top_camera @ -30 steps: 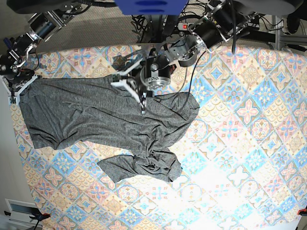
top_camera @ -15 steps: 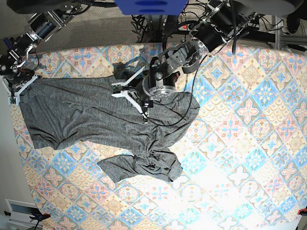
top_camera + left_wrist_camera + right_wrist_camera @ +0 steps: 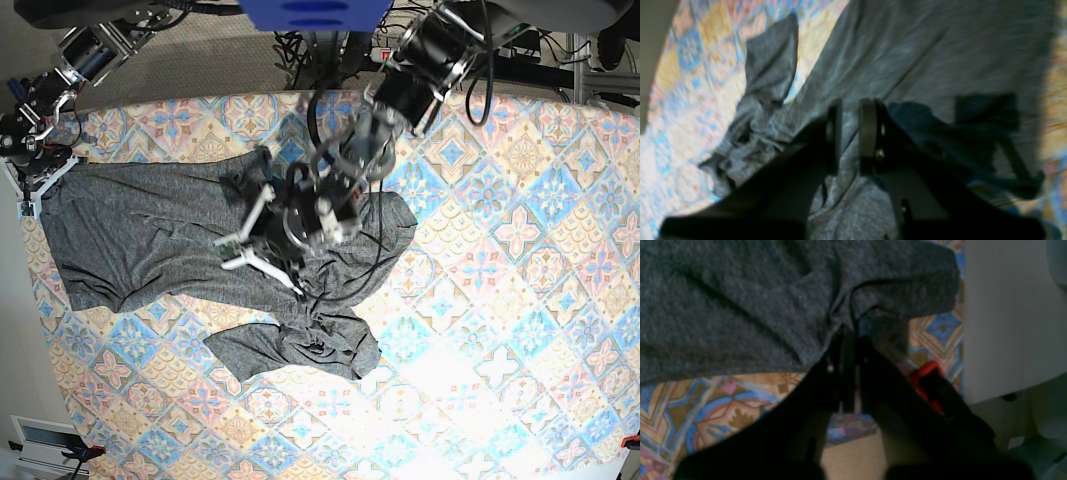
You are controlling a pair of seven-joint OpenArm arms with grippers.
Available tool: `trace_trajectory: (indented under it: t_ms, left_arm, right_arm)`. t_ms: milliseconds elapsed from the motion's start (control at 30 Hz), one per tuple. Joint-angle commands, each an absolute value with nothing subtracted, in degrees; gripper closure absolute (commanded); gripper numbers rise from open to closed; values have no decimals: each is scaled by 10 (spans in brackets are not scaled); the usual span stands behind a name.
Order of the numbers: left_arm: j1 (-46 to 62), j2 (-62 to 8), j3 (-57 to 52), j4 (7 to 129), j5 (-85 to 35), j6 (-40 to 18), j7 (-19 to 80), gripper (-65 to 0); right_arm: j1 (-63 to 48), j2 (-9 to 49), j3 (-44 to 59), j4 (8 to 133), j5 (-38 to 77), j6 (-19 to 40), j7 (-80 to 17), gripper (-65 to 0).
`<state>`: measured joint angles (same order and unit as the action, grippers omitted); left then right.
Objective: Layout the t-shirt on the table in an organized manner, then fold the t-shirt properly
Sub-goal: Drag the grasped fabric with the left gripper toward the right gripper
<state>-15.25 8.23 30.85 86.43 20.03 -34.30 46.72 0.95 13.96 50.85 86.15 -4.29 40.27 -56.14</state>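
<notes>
The dark-grey t-shirt (image 3: 150, 230) lies crumpled across the left half of the table (image 3: 500, 300), with one bunched part near its lower middle. My left gripper (image 3: 232, 252) hovers over the shirt's middle. In the left wrist view its jaws (image 3: 852, 106) stand a narrow gap apart above the t-shirt (image 3: 923, 50), casting a shadow on it and holding nothing. My right gripper (image 3: 40, 185) sits at the table's far left edge. Its jaws (image 3: 848, 335) are shut on a corner of the t-shirt (image 3: 740, 290), lifted slightly off the table (image 3: 723, 400).
A red clamp (image 3: 927, 376) grips the table edge right beside my right gripper, with a white wall (image 3: 1007, 323) beyond. Black cables (image 3: 385, 235) hang from the left arm over the shirt. Another red clamp (image 3: 85, 452) sits at the lower left corner.
My left arm has swung down and to the left, from the shirt's upper edge out over its middle. The shirt has not visibly shifted. The right gripper has kept its hold.
</notes>
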Motion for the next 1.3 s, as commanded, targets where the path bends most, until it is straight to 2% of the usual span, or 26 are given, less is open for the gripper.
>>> trace_trajectory:
  t_ms: [0,133,233,500,567,633,733,867,967,1267]
  left_arm:
    - [-159,89,319,871,196,-342,458,-78]
    - [-139,87,358,909,196,-342,497,-93]
    - [-120,86,367,960,196,-342,546,-151]
    - [-56,61,418,1046,196,-342,642,-470]
    - [-45,50,430,1046,191,-342,656,-504]
    - [-22,49,428,1045,191,-341,655,-492]
    - [7,49,420,1045,192,-338,643,-439]
    - [50,72,337,1041,190,-338,588,-361]
    - [60,90,298,989,190,-339,558,-319]
    - [61,90,267,904,164,-339,501,-315]
  right_arm:
    - [15,153,512,872,-40,400,-555,0]
    - [15,153,512,872,-40,400,-555,0]
    - [15,153,512,872,-40,400,-555,0]
    - [15,153,510,872,-40,400,-555,0]
    - [15,153,510,872,-40,400,-555,0]
    - [15,153,510,872,-40,400,-555,0]
    - [15,153,510,872,-40,400,-555,0]
    - [15,153,510,872,-40,400,-555,0]
    - [15,152,509,872,-40,400,-555,0]
    - [15,152,509,872,-40,400,-555,0]
